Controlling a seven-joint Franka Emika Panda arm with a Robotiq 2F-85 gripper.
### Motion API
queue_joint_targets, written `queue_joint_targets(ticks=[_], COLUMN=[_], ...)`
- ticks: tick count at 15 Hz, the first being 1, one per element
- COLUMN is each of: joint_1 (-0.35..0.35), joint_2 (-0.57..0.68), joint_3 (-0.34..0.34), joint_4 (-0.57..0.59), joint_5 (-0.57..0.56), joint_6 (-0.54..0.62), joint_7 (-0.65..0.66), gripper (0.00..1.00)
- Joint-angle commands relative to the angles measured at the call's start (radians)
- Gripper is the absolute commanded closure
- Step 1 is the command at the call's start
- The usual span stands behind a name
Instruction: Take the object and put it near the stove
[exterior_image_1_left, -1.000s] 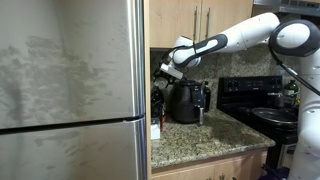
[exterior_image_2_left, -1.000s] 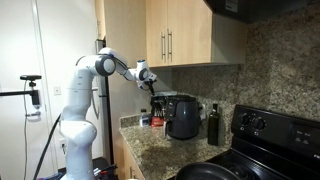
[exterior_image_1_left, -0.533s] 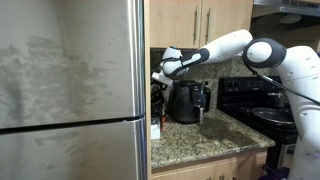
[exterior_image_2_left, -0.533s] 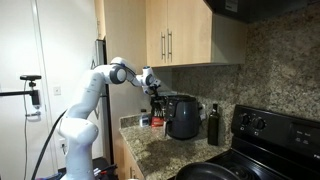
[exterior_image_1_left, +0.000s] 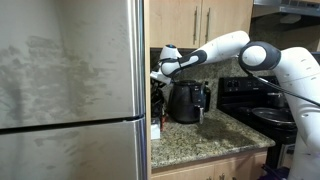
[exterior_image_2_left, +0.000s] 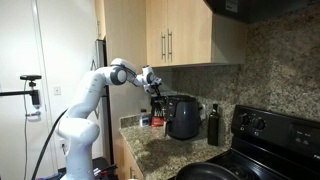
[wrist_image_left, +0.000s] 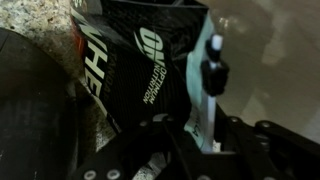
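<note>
The Robotiq gripper (exterior_image_1_left: 160, 72) hangs nose-down at the end of the outstretched arm. Its dark fingers crowd the lower edge of the wrist view, too murky to say whether they are spread or pressed together, and nothing shows pinched between them.

Directly beneath it stands the task's thing, a black soft bag of whey protein powder with white lettering and an orange stripe (wrist_image_left: 140, 60), not yet lifted. The top-down approach looks forced by where the bag sits. Just beside it, on the stove side of the gripper, is a rounded black air-fryer-like appliance (exterior_image_1_left: 185, 102), taller and wider than the bag. On the gripper's opposite side a tall light-wood panel (exterior_image_1_left: 70, 90) closes the gap. In that tucked-in spot a sideways reach would likely hit one or the other.

Beyond the appliance, farther from the gripper, a slim dark glass bottle (exterior_image_2_left: 213, 124) stands on the speckled granite countertop (exterior_image_1_left: 205, 138). Past that, well apart from the gripper, is the black kitchen range with its raised back panel (exterior_image_2_left: 275, 130).

The grasp seems the step in hand. The carry would probably have to rise clear of the appliance before crossing to the free counter beside the range.
</note>
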Motion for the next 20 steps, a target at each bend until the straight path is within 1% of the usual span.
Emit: queue_joint_targets(ticks=[1,2,7,8,9,11,14,18,19,20], joint_1=[0.014,0.01,0.006,0.009,0.003,-0.01,-0.012,-0.029,-0.045,-0.05], joint_2=[0.041,0.044,0.054,0.045,0.029,-0.007,-0.042,-0.041,-0.043,-0.055], joint_3=[-0.023,-0.023,-0.034,-0.04,-0.033,-0.026,-0.037,-0.036,-0.013,-0.008], joint_4=[0.077,0.083,0.125,0.134,0.137,0.14,0.12,0.1,0.103,0.087], joint_5=[-0.034,-0.032,-0.042,-0.051,-0.047,-0.046,-0.068,-0.074,-0.068,-0.055], joint_6=[-0.105,-0.128,-0.211,-0.261,-0.321,-0.386,-0.427,-0.462,-0.502,-0.541], joint_7=[0.032,0.033,0.052,0.059,0.04,0.015,-0.006,-0.039,-0.059,-0.08], gripper=[0.97,1.0,0.99,0.99,0.99,0.99,0.99,0.99,0.99,0.99])
